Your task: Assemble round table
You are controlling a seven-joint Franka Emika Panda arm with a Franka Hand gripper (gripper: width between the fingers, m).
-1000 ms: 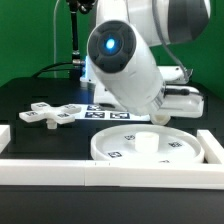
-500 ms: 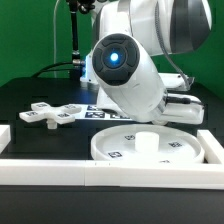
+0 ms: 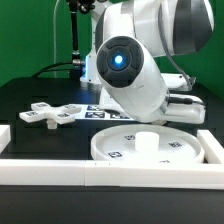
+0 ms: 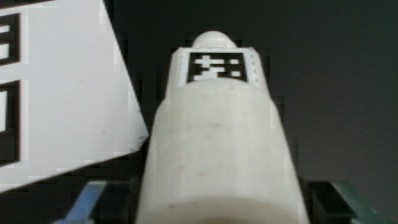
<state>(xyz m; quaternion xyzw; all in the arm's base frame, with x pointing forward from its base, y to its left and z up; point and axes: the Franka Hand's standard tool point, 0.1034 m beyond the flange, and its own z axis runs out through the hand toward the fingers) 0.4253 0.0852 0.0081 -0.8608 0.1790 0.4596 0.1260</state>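
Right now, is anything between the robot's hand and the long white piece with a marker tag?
Nothing visible. In the wrist view the long white plastic piece with a marker tag sits clamped between the two fingers of the hand.

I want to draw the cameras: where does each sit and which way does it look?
Exterior view: off the arm, facing it over the long white border bar, toward the white cross-shaped foot piece and large rimmed round white disc; the bulky white arm fills the middle.
Wrist view: on the wrist, looking along the long white piece with a marker tag; the claw's bluish fingertips peek in beside it.
Shared: the flat white marker board and black table.
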